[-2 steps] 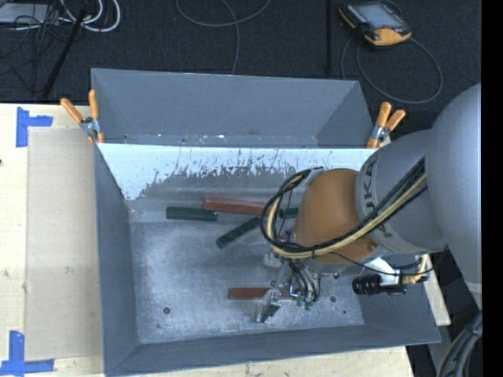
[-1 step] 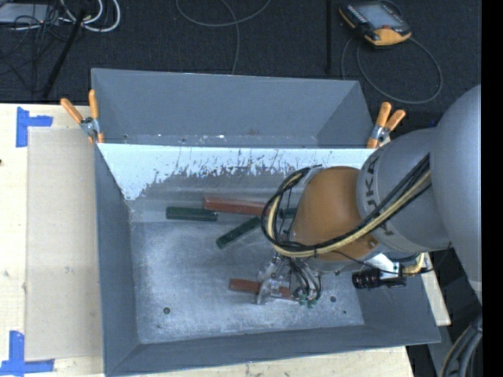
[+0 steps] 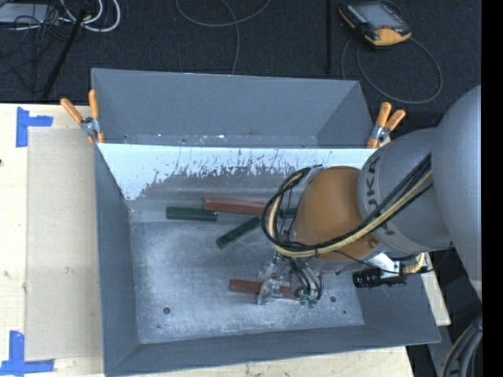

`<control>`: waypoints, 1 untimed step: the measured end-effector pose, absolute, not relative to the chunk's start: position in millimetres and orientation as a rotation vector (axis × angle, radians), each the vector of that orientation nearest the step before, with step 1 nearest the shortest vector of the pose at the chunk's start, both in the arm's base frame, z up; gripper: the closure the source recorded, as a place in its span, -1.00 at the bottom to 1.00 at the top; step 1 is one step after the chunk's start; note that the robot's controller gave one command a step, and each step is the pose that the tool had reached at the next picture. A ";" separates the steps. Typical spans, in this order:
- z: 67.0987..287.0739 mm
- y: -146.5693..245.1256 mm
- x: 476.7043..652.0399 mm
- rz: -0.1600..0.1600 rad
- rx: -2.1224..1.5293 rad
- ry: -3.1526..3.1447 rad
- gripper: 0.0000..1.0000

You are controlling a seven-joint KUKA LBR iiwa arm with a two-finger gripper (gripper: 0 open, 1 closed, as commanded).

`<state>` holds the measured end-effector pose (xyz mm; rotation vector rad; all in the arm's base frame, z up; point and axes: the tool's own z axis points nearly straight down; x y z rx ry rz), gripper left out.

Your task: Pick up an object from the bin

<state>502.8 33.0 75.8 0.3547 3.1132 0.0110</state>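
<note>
My gripper (image 3: 273, 287) is low over the bin floor, right of the middle and near the front. A short red-brown stick (image 3: 244, 287) lies flat on the floor at its fingers, and the stick's right end reaches past the gripper's tip. Whether the stick is gripped is hidden by the gripper's body. A dark green stick (image 3: 238, 232) lies tilted on the floor a little behind the gripper.
Toward the back wall lie a longer red-brown stick (image 3: 235, 206) and another dark green stick (image 3: 191, 214), end to end. The arm with its orange cover and cables hangs over the bin's right half.
</note>
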 end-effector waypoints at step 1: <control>78.8 32.8 502.3 0.008 0.348 3.118 1.00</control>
